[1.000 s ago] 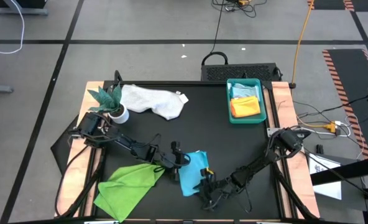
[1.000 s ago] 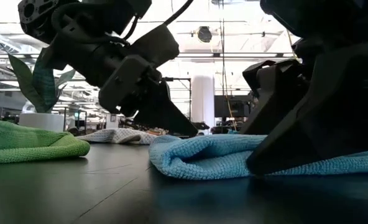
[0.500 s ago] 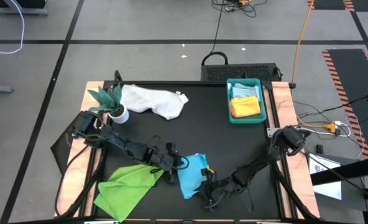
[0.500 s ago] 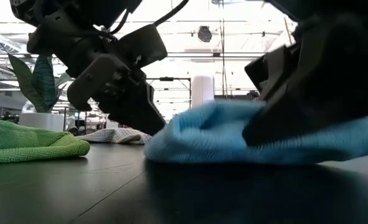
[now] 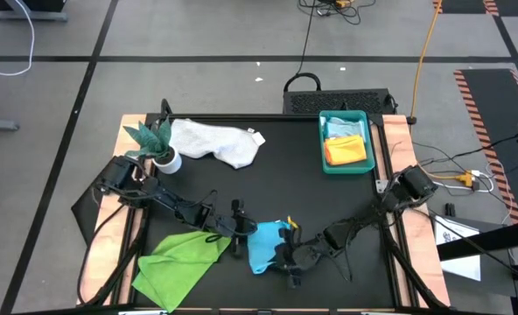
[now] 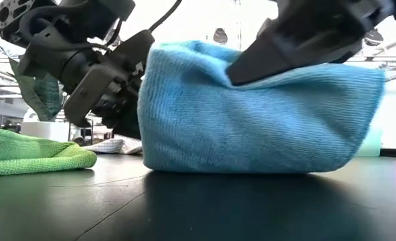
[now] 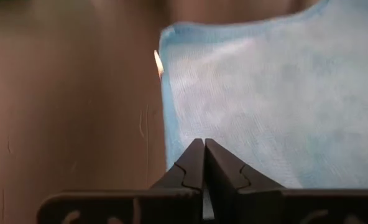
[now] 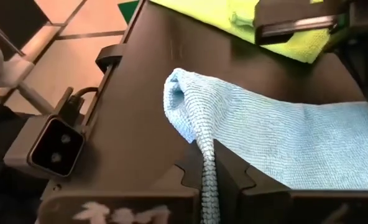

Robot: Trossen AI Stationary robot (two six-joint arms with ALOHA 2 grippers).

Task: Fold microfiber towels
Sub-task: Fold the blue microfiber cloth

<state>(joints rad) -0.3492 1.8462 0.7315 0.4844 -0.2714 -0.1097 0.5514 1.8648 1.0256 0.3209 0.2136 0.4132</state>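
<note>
Only the right pincer pinches the bright turquoise-blue towel near the front of the black table: the left pincer has its fingers closed on nothing by the towel's left edge, and the right pincer is clamped on a fold of cloth at its right edge, as the right wrist view shows. In the low view the towel is lifted into a tall hump, its lower edge touching the table.

By size: the lime green towel lies rumpled at the front left, just beside the left arm. A white-grey towel lies crumpled at the back left. At the back right, a teal tray holds a pale blue towel and an orange towel. A small potted plant stands touching the white-grey towel's left end.
</note>
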